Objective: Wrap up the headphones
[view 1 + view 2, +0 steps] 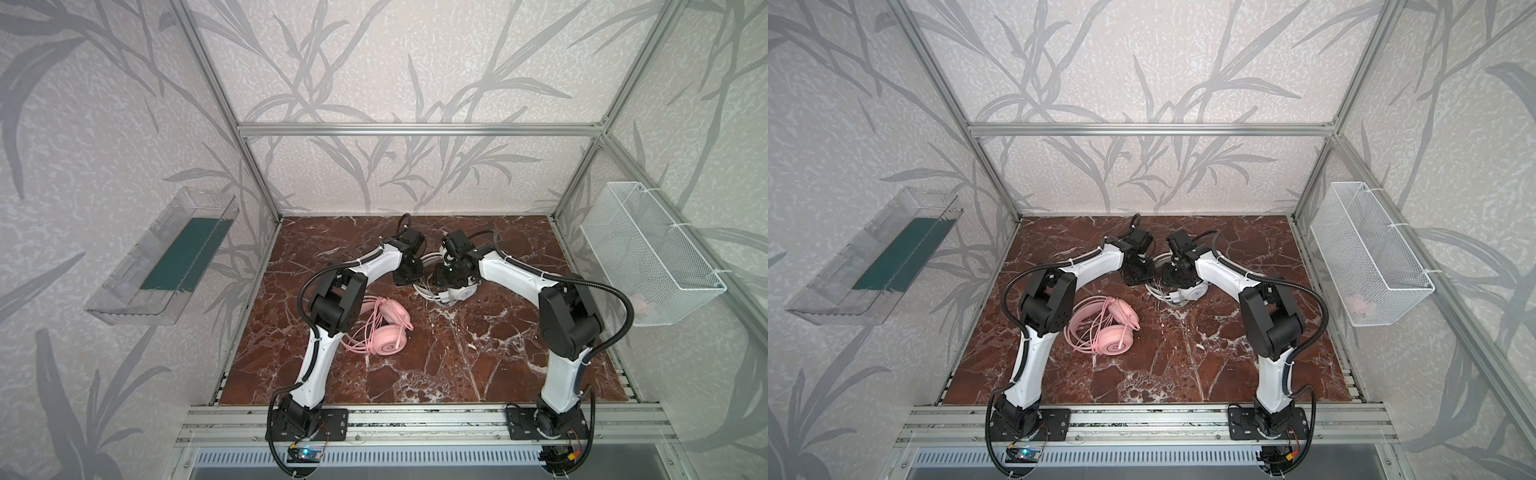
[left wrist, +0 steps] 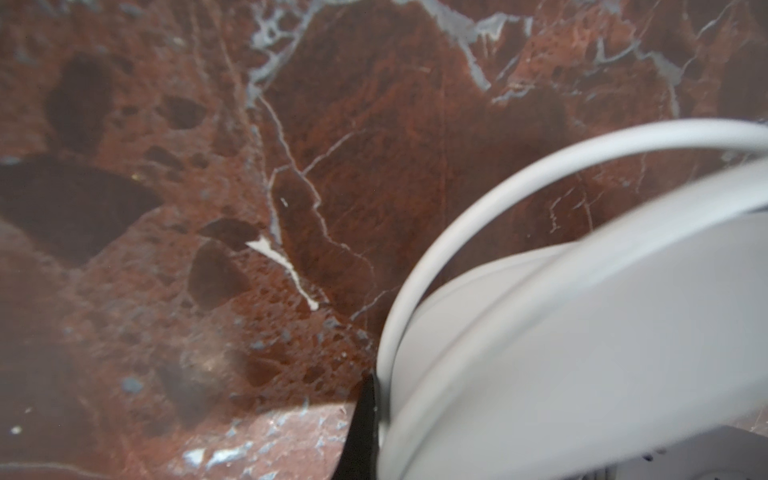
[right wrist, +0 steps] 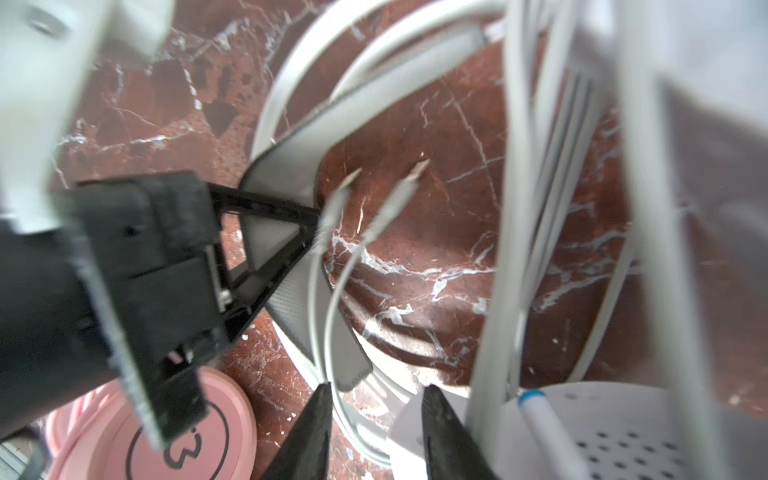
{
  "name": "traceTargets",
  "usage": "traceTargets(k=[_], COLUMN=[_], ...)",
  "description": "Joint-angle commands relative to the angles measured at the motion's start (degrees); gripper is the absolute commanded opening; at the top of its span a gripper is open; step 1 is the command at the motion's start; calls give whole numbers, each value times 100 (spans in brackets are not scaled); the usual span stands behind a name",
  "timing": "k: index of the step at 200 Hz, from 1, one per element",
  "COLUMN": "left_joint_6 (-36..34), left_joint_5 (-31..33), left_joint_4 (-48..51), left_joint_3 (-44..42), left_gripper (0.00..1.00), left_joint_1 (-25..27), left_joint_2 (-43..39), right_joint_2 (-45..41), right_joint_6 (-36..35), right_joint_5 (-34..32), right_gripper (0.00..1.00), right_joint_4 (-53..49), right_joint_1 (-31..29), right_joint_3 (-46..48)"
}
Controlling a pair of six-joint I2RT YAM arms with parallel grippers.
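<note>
Two headsets lie on the worktop [image 1: 457, 374]. Left of the middle, beside the left arm's elbow, the pink headset [image 1: 384, 328] rests flat with its own cable looped loosely over the cups. Toward the back edge, near the middle, the left hand [image 3: 313, 216] is pinched together on the fabric strap of the white headset [image 1: 461, 293]. Just right of it, the right hand [image 3: 379, 392] stands with its fingers apart. A loop of white cable [image 3: 328, 320] runs between them, ungripped. The headset looks light, with a springy wire band and soft cups. The thin cable is limp and probably slippery, so the strap seems the firm hold, with the cable best pinched near its free plug end.
</note>
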State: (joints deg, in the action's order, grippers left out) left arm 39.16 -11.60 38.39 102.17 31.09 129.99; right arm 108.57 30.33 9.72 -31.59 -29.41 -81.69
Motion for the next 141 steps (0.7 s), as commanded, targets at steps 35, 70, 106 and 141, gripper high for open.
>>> traceTargets(k=[35, 70, 106, 141], left_joint_6=[4, -40, -73, -119], left_joint_5=[-256, -347, -458, -525], left_joint_4=[263, 350, 513, 635], left_joint_3=[260, 295, 235, 235], left_gripper=[0, 0, 0, 0], left_joint_1=[37, 32, 46, 78], left_joint_2=[87, 87, 32, -23], right_joint_2=[-691, -1480, -2297, -2900], right_joint_6=[-9, -205, -450, -760], right_joint_5=[-296, -769, -1032, -988], right_gripper=[46, 58, 99, 99], right_joint_4=[29, 268, 330, 198], right_joint_1=[27, 70, 613, 1369], right_joint_3=[189, 496, 931, 1247])
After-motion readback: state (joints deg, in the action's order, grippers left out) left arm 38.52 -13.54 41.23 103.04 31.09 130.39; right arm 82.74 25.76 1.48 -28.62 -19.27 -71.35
